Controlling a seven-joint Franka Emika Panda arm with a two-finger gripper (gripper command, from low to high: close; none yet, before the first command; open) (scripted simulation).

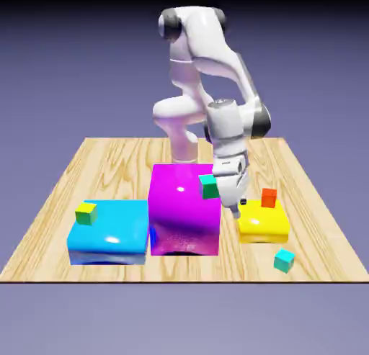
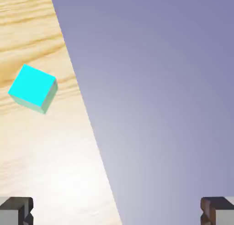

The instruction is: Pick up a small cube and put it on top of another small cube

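The small light cyan cube lies on the wood table near its front edge, at the exterior view's right. In the hand view this cube shows at the upper left, far from the fingertips. The yellow-topped cube with green sides sits on the large cyan block at the exterior view's left. My gripper hangs between the magenta block and the yellow block, above and behind the light cyan cube. In the hand view the gripper is open, with nothing between its fingers.
A large magenta block carries a darker green-teal small cube close to my hand. A yellow block holds a small red cube. The table's front edge runs diagonally through the hand view.
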